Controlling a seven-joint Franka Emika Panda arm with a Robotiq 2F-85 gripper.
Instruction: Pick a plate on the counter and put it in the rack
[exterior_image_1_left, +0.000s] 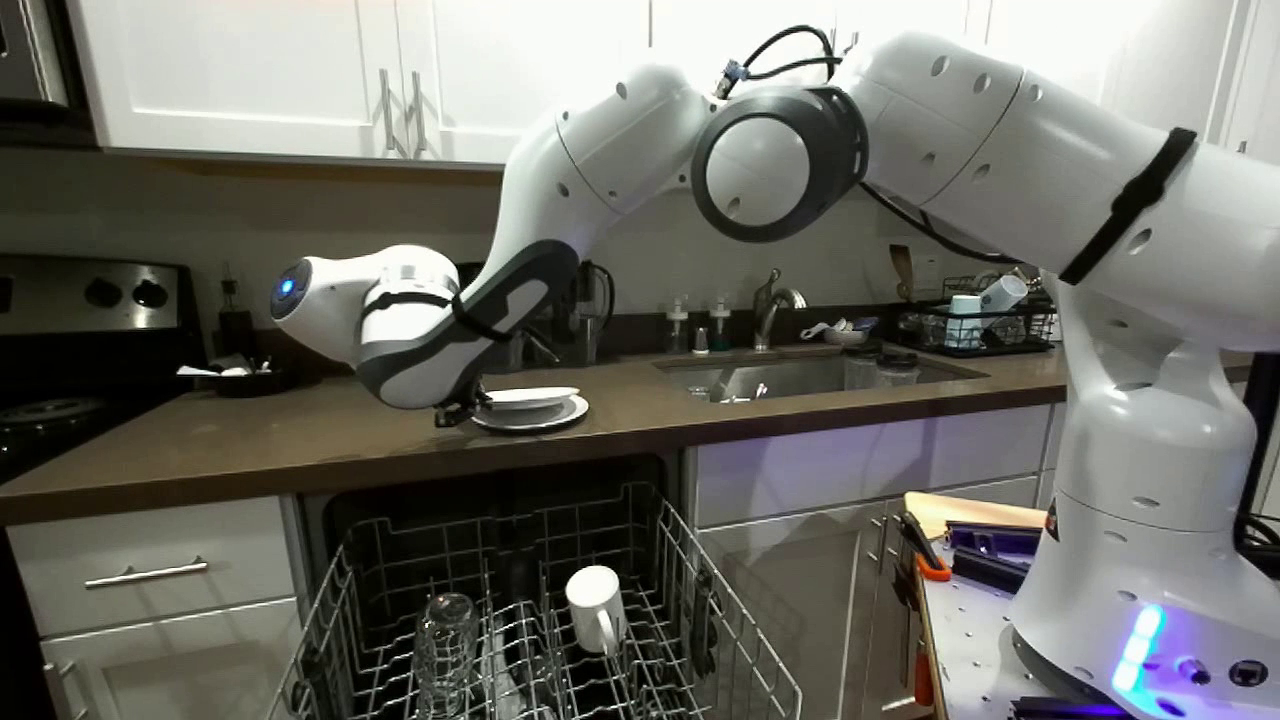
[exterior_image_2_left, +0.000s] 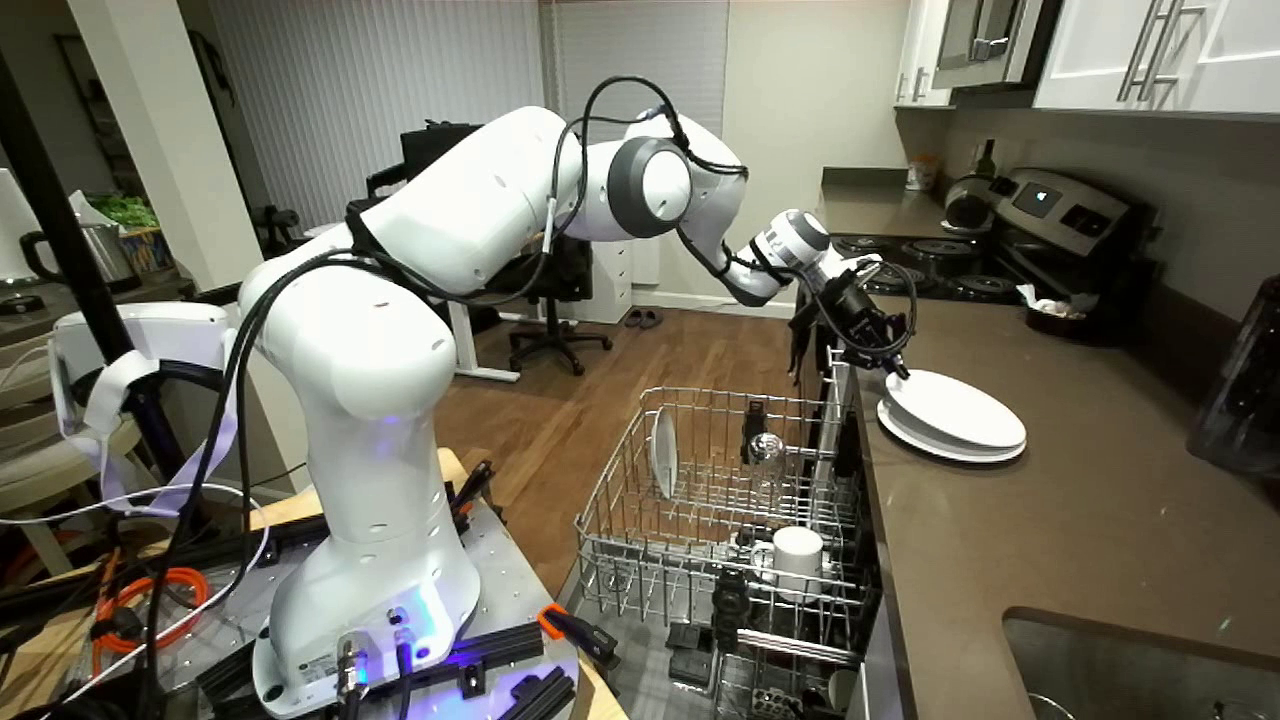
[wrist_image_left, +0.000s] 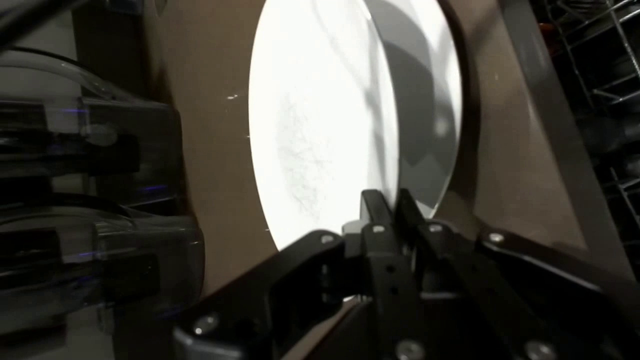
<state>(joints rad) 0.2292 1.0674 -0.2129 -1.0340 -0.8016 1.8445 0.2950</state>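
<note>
Within the gripper (wrist_image_left: 392, 201), jaws nearly closed on its rim: upper plate (wrist_image_left: 322, 120), tilted over its twin (wrist_image_left: 422, 95) on the table (exterior_image_2_left: 1110, 500). Edge hold presumably meant for standing it upright in the rack (exterior_image_2_left: 720, 480) below.

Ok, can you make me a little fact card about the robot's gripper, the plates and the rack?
Gripper: shut on the edge of the top plate
Top plate: white, tilted over the bottom plate; I can't tell if they touch
Bottom plate: on the counter
Rack: lower than the counter; holds at least a mug, a glass and another plate standing on its edge
Not done yet: top plate into the rack
</note>
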